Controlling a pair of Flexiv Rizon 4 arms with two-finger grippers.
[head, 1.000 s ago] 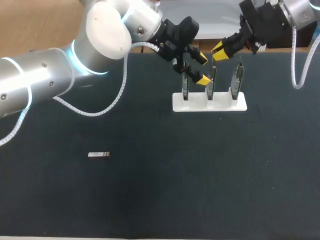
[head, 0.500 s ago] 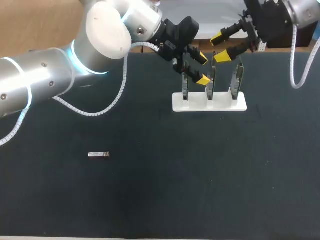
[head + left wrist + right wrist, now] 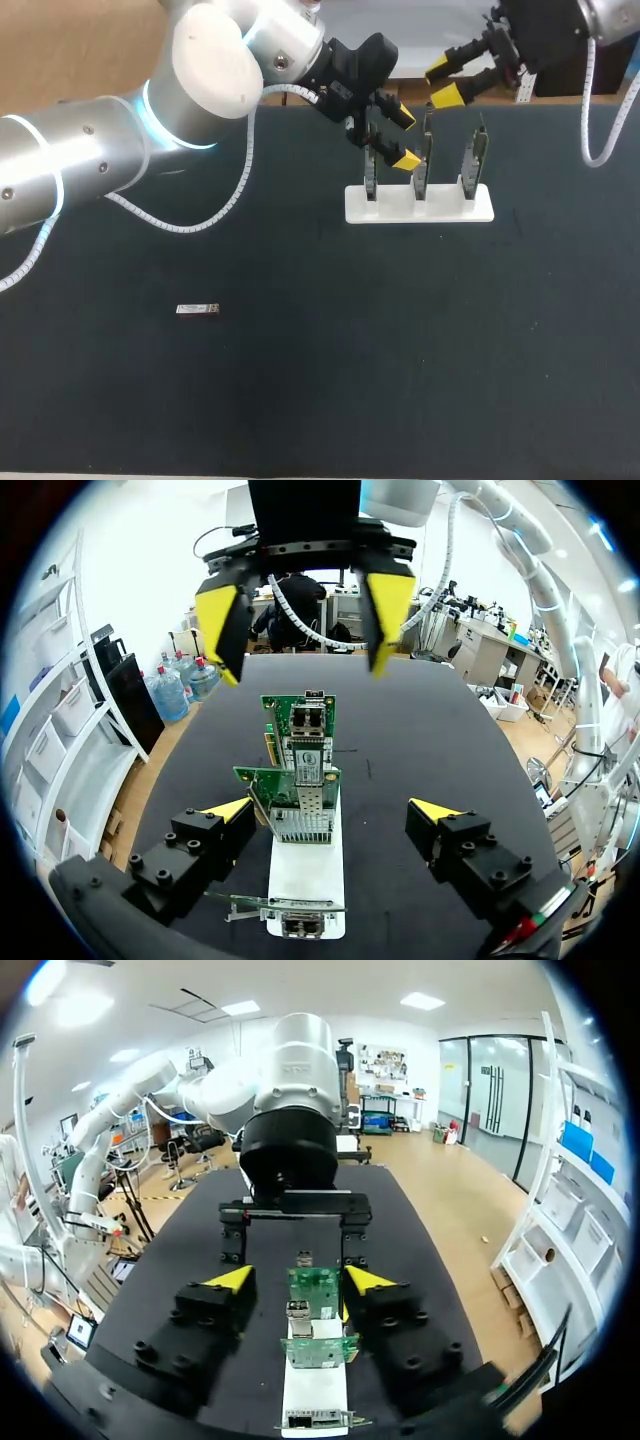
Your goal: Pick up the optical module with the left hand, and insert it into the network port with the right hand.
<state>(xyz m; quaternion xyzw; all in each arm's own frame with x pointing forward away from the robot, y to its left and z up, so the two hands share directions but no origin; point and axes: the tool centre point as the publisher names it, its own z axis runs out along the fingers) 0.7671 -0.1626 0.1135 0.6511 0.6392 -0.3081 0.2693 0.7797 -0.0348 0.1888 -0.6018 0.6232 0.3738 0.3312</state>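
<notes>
The optical module [image 3: 197, 309], a small silver bar, lies alone on the dark mat at the left, far from both grippers. A white stand [image 3: 420, 204] at the back holds three upright green network cards [image 3: 425, 160]. My left gripper [image 3: 403, 137] hangs open beside the stand's left card, with nothing held. In the left wrist view the cards [image 3: 300, 725] on the stand [image 3: 306, 880] sit ahead, between its open fingers [image 3: 332, 810]. My right gripper [image 3: 441, 85] hovers open and empty above and behind the stand. The right wrist view shows its gripper [image 3: 300, 1280] looking down on the cards [image 3: 314, 1295].
The two grippers face each other across the stand, with the right gripper [image 3: 303, 610] farther back than the left one. The left arm [image 3: 210, 70] spans the back left of the table. The dark mat [image 3: 380, 360] stretches bare towards the front.
The right gripper went from nearly shut to open, then narrowed a little, and rose back away from the cards. The left arm and the module have not moved.
</notes>
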